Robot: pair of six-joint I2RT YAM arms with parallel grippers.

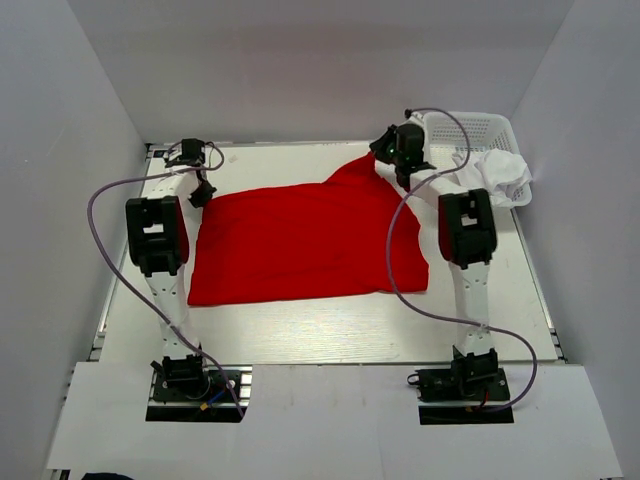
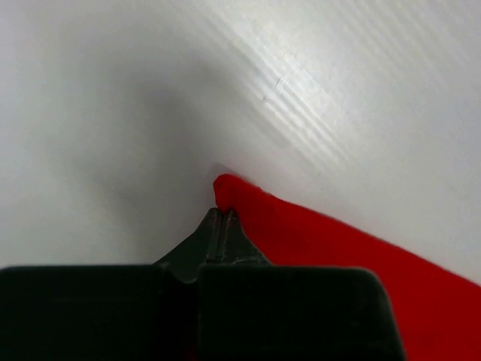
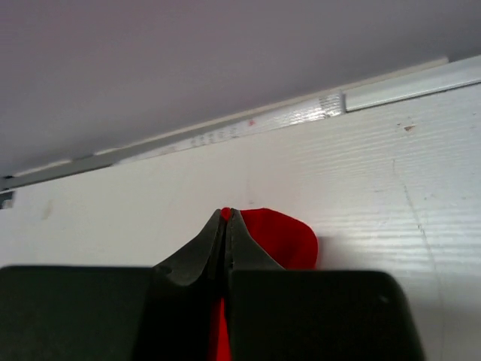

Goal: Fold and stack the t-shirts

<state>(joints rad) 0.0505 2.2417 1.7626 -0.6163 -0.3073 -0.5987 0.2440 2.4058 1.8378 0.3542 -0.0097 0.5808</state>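
The left pincer (image 2: 223,219) is pinching a corner of the red t-shirt (image 2: 331,252) with its jaws pressed together; the cloth is spreading toward four o'clock across the white worktop (image 2: 135,98).

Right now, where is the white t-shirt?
In the top view the white t-shirt lies crumpled at the far right of the table, spilling over the basket's near rim, right of the red t-shirt's raised corner.
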